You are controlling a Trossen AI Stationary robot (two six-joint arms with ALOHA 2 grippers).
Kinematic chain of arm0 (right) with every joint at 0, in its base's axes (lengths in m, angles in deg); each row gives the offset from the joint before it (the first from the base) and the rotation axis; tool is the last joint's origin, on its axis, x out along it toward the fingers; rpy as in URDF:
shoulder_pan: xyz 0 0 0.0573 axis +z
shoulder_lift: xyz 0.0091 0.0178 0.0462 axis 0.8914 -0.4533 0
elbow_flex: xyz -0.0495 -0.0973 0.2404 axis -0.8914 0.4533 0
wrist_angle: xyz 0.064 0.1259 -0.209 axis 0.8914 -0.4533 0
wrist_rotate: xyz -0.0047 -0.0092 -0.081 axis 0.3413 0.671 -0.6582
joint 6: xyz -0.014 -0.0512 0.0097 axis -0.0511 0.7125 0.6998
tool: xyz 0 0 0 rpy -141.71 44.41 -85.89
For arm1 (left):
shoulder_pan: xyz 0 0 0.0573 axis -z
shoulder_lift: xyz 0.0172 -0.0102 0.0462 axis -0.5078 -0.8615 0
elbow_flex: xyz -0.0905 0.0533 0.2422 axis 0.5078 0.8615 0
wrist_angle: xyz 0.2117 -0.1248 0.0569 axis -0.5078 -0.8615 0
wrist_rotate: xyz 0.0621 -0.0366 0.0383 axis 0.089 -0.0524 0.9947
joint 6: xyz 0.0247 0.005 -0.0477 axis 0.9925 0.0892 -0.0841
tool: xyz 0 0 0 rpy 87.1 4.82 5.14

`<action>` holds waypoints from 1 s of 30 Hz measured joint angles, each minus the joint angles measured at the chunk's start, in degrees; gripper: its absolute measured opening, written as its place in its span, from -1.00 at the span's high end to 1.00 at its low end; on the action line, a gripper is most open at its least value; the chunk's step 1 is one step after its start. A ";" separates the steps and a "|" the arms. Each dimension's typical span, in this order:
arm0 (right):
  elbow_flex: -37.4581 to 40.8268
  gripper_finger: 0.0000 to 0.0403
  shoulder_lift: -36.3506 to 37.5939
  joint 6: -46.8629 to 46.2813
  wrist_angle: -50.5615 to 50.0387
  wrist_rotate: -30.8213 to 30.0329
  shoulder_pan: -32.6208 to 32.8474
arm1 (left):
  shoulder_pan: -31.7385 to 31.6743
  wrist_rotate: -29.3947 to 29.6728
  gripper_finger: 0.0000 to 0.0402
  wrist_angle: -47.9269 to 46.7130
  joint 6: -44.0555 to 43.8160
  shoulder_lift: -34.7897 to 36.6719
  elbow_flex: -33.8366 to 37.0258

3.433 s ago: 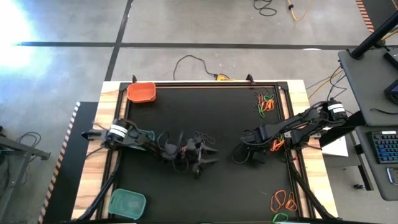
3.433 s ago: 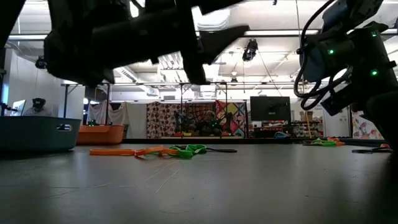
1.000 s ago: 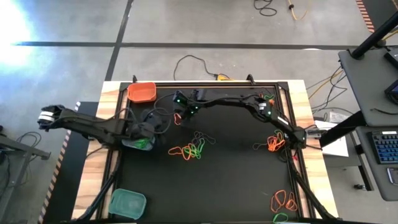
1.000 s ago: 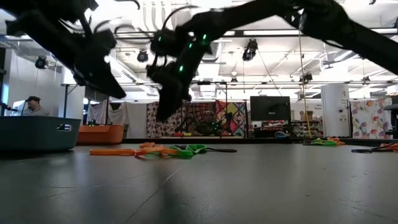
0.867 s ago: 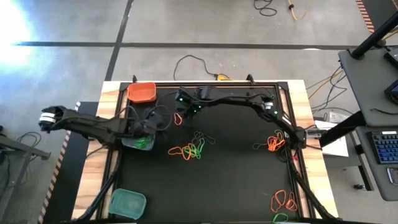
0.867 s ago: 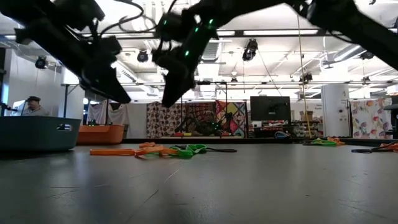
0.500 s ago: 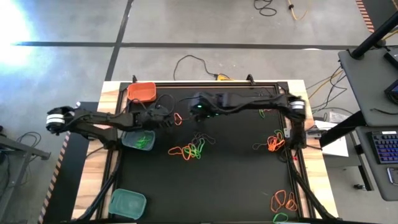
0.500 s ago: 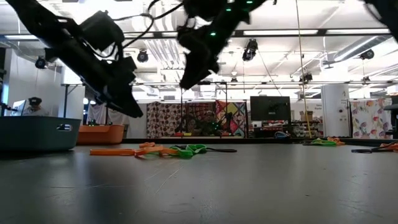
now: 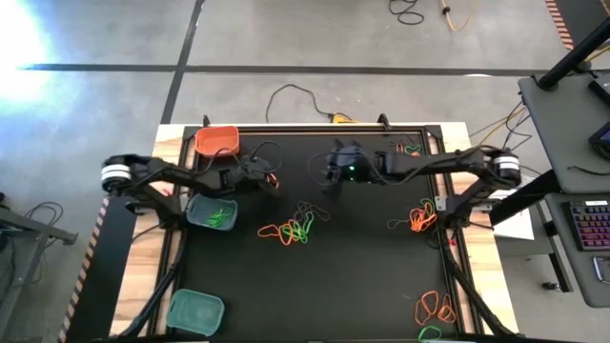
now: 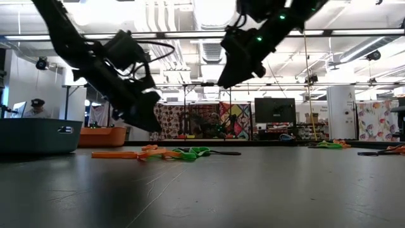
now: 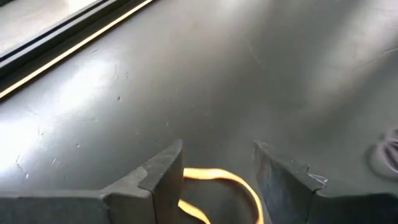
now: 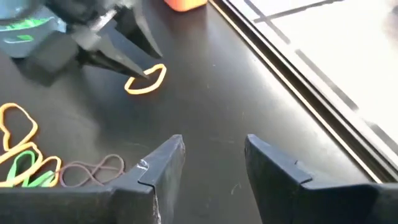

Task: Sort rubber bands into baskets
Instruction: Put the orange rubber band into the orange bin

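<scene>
Toward the upper left of the high view, your left gripper (image 9: pixel 270 183) hangs over the black counter (image 9: pixel 362 276) with an orange band (image 12: pixel 147 80) at its tips; the left wrist view shows that loop (image 11: pixel 217 186) lying between the parted fingers (image 11: pixel 163 177), which stand open and not yet pinched on it. Your right gripper (image 9: pixel 333 177) hovers near upper centre, fingers (image 12: pixel 163 168) apart and empty. Remaining rubber bands lie in a mixed heap (image 9: pixel 289 229) at centre, with further clusters at the right edge (image 9: pixel 417 219), upper right (image 9: pixel 411 150) and lower right (image 9: pixel 434 307). One teal basket (image 9: pixel 211 211) already holds green bands, the orange basket (image 9: pixel 216 141) sits at the upper left corner, and a second teal basket (image 9: pixel 195 310) at lower left. Judge the bands light, limp and springy: they will flatten against the counter and may cling or flick off. Pinch across a single strand where it lifts off the surface, and lift slowly clear of neighbours.
</scene>
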 joint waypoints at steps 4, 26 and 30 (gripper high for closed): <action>4.87 0.07 3.05 -0.92 3.23 0.15 0.00 | -0.05 0.06 0.03 -0.52 0.75 -1.87 -1.63; 10.35 -0.21 2.58 -12.70 4.65 0.19 0.00 | 3.71 -1.30 -0.02 -8.95 -7.44 -1.79 -1.74; 10.35 -0.21 2.58 -14.54 4.71 0.33 0.00 | 4.16 1.26 0.00 -7.12 -8.96 -3.35 -1.80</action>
